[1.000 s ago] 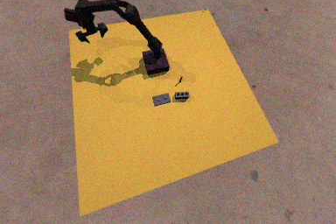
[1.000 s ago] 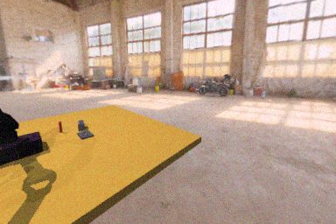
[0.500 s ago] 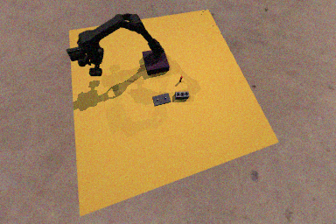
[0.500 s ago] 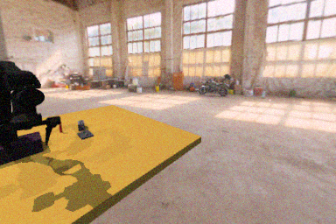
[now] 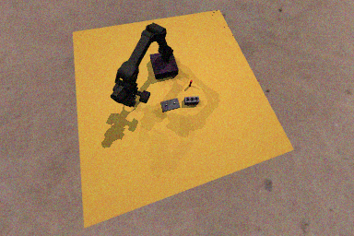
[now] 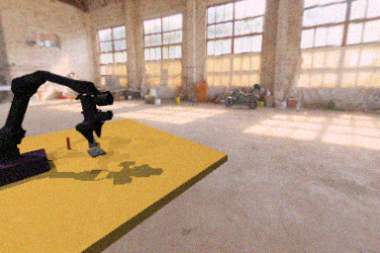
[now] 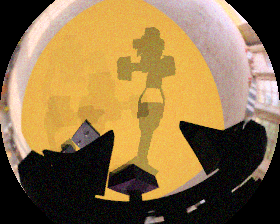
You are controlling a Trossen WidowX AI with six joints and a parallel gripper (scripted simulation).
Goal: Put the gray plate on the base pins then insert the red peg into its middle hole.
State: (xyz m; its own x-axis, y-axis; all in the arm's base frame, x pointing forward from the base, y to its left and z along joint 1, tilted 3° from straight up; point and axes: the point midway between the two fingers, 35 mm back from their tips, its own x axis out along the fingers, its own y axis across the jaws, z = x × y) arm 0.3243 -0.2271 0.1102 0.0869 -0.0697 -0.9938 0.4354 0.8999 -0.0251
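The flat gray base lies on the mat with its two pins up. The thicker gray plate with a row of holes lies on the mat beside the base, apart from it; a finger partly hides it in the wrist view. The red peg stands upright behind them, nearer the robot's mount; I cannot make it out in the wrist view. My gripper is open and empty, raised above the mat, to the left of the base in the top view.
The robot's dark purple mount stands on the yellow mat. The arm arches up from it and over to the gripper. The arm's shadow falls on the mat below the gripper.
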